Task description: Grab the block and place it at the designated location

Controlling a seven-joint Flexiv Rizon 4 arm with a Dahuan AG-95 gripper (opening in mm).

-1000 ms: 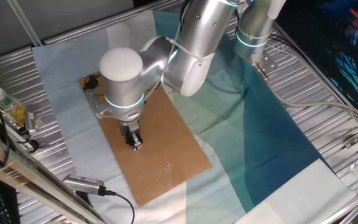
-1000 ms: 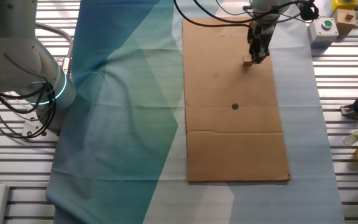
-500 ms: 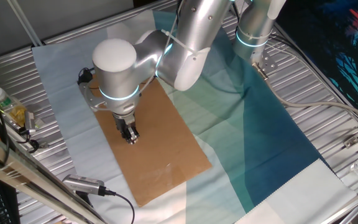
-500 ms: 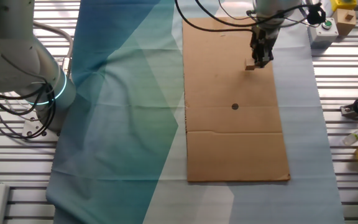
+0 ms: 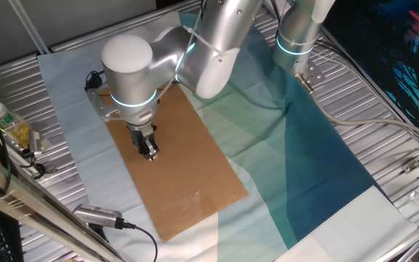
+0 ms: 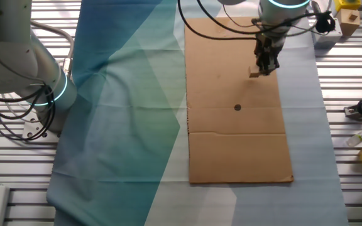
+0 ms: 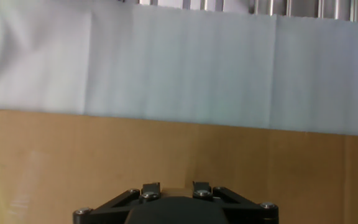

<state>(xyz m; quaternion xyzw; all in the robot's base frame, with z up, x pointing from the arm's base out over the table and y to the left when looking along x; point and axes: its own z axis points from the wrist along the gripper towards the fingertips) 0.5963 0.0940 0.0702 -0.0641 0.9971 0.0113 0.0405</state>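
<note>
My two-finger gripper [image 6: 261, 70] pinches the small light-tan wooden cube [image 6: 254, 74] over the brown cardboard sheet [image 6: 231, 144]. I judge the grab done; placement on the tiny round black dot [image 6: 237, 107] remains, well apart.

Matt brown cardboard sheet [image 6: 237, 125] on smooth cloth [image 6: 124, 113].

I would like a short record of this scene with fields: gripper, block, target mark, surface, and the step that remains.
gripper: gripper low over the cardboard, seemingly shut on the block
block: block at the fingertips, near the sheet's far end
target mark: black dot uncovered, apart from the block
surface: cardboard sheet lying on a cloth
step that remains: bring the block to the black dot
</note>
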